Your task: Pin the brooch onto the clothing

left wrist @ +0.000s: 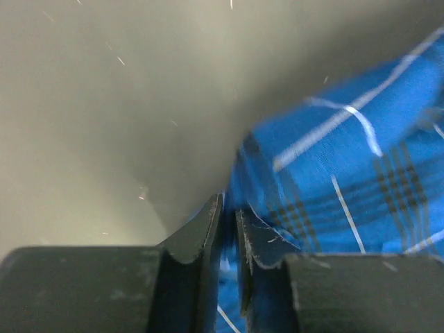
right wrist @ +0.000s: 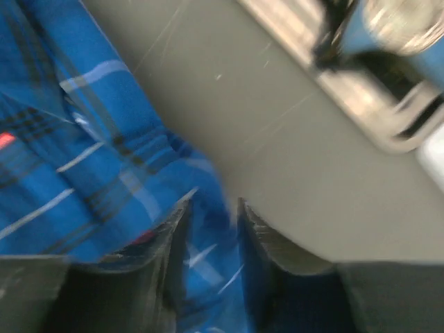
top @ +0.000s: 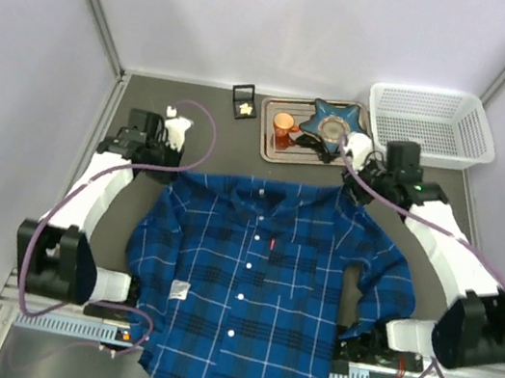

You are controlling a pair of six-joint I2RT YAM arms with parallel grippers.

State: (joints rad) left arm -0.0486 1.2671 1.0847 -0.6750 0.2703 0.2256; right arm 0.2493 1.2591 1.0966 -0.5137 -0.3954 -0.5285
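The clothing [top: 259, 288], a blue and navy plaid shirt, lies spread flat, collar toward the back. My left gripper [top: 170, 167] sits at its left shoulder. In the left wrist view that gripper [left wrist: 230, 205] has its jaws a narrow slit apart, with the shirt's edge [left wrist: 333, 173] in and under the gap. My right gripper [top: 360, 190] is at the right shoulder. Its wrist view shows this gripper [right wrist: 214, 202] with jaws parted over blurred plaid cloth [right wrist: 83, 139]. The brooch [top: 244, 104], small and pale, rests in a little black box behind the shirt.
A metal tray [top: 269, 148] at the back holds an orange cup [top: 284, 126] and a blue star-shaped dish [top: 333, 120]. A white basket [top: 430, 123] stands at the back right. A small pale scrap [top: 179, 290] lies on the shirt front.
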